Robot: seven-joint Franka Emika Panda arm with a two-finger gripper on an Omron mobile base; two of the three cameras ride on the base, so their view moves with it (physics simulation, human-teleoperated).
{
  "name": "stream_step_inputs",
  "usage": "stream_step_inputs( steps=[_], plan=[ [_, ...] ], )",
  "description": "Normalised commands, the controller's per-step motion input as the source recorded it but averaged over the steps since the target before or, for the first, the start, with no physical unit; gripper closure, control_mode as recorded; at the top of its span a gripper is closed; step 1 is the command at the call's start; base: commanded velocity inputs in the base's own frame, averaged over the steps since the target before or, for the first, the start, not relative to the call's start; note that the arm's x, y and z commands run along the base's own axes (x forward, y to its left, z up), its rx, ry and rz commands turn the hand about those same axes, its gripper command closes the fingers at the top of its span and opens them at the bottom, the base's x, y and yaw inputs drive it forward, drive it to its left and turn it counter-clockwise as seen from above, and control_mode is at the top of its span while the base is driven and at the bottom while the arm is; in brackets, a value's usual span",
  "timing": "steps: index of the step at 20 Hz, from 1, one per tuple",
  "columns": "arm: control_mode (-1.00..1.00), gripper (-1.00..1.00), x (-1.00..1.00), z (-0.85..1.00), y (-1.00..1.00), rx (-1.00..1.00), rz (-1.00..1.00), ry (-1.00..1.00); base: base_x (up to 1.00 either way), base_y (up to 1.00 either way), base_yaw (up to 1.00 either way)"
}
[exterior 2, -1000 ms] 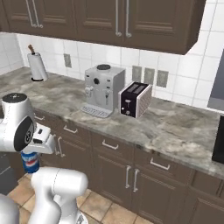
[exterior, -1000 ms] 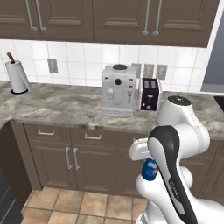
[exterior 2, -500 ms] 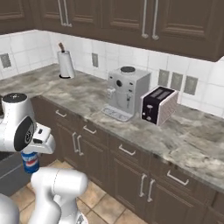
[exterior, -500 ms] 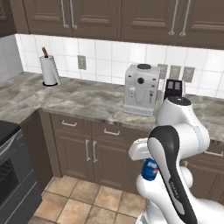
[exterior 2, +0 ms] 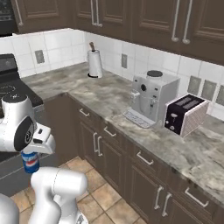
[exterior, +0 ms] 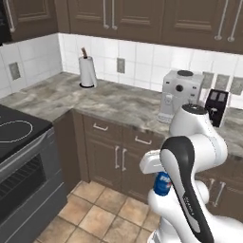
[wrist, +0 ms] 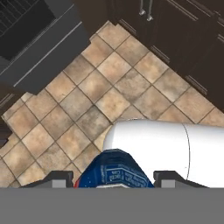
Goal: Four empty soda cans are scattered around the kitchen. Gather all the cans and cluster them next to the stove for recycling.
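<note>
Hand view: blue can (wrist: 114, 169) between pincer (wrist: 113, 178) fingers.

So both base cams sat behind the arm, one off to its left and one to its right, looking forward and down. They shared the same stretch of table (exterior: 95, 102) with the paper towel roll (exterior: 87, 71) and coffee machine (exterior: 179, 97). The left one also caught the stove (exterior: 19, 133) close by. The hand cam pointed down at the tiled floor (wrist: 87, 92).
</note>
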Motion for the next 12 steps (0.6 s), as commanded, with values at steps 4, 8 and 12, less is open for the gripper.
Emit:
stream_step_inputs(
  steps=[4, 8, 12],
  plan=[
    [1.00, 1.00, 0.00, 0.00, 0.00, 0.00, 0.00, 0.00, 0.00, 0.00, 0.37],
    [1.00, 1.00, 0.00, 0.00, 0.00, 0.00, 0.00, 0.00, 0.01, 0.00, 0.37],
    [1.00, 1.00, 0.00, 0.00, 0.00, 0.00, 0.00, 0.00, 0.08, 0.00, 0.33]
  ],
)
